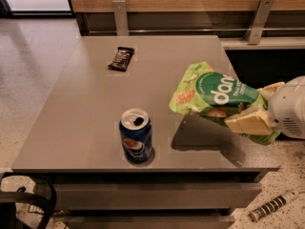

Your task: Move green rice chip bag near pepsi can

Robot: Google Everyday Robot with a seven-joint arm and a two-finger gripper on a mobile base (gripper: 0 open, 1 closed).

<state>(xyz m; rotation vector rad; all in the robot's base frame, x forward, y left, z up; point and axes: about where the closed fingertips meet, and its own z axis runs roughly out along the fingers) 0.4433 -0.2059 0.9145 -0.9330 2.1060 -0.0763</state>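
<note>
Holding the green rice chip bag (213, 93) closed between its two cream fingers, the gripper (244, 108) is at the right edge of the view, above the right part of the grey table (90, 104). The bag is in the air, tilted, with its shadow on the table top below it, and it is to the right of the pepsi can (137, 136), not touching it. The can stands upright near the front edge, and a small dark candy bar wrapper (120, 58) lies further back.
</note>
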